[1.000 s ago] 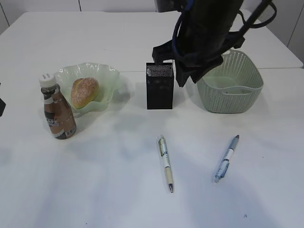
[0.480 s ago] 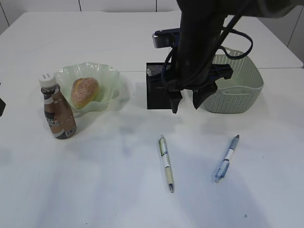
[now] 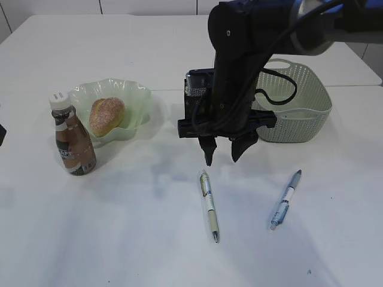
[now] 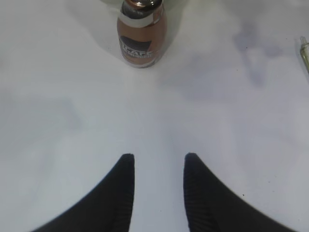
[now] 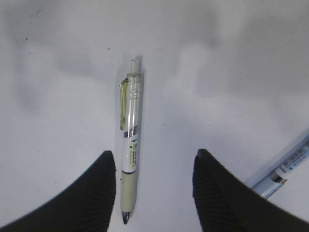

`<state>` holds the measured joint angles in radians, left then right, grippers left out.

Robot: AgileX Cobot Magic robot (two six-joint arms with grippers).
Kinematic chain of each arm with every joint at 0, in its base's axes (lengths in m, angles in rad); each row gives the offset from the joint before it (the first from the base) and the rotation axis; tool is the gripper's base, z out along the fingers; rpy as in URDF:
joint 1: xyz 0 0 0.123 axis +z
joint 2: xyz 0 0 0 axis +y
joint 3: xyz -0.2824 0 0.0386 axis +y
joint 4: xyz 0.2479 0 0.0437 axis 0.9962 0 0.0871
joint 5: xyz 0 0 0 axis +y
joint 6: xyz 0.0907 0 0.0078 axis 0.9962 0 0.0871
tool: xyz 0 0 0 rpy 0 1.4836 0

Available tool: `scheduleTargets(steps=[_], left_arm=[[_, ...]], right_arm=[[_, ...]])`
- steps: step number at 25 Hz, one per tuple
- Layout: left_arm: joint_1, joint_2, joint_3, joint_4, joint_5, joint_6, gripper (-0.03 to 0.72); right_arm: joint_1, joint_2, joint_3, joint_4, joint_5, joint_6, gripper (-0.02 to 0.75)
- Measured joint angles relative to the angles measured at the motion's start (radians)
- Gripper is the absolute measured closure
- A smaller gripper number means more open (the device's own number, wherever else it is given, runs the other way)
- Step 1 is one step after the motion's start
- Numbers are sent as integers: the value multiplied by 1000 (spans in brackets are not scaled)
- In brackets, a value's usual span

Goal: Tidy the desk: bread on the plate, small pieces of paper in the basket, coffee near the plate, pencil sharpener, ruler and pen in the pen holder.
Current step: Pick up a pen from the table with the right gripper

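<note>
A white and green pen (image 3: 209, 205) lies on the table; in the right wrist view it (image 5: 130, 154) sits just inside my left finger. My right gripper (image 3: 222, 156) (image 5: 154, 164) is open and hangs just above it. A blue pen (image 3: 285, 199) lies to the right, and its end shows in the right wrist view (image 5: 285, 171). The black mesh pen holder (image 3: 192, 95) stands behind my right arm. The bread (image 3: 107, 115) lies on the green plate (image 3: 139, 94). The coffee bottle (image 3: 72, 136) (image 4: 140, 31) stands beside the plate. My left gripper (image 4: 157, 159) is open and empty over bare table.
A green basket (image 3: 311, 104) stands at the back right, partly hidden by my right arm. No paper, ruler or sharpener shows. The table's back edge runs behind the plate and basket.
My right arm has come forward and down from above the pen holder and basket to just above the white and green pen. Nothing else has moved.
</note>
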<state>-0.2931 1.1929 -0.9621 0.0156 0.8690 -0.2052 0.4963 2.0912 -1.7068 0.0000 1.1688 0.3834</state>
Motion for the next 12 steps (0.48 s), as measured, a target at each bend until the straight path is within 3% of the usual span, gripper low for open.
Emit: scheduleTargets(steps=[12], left_arm=[[0,0,0,0,-2,0,449]], right_arm=[[-7,38,0,75,-34,-31,319]])
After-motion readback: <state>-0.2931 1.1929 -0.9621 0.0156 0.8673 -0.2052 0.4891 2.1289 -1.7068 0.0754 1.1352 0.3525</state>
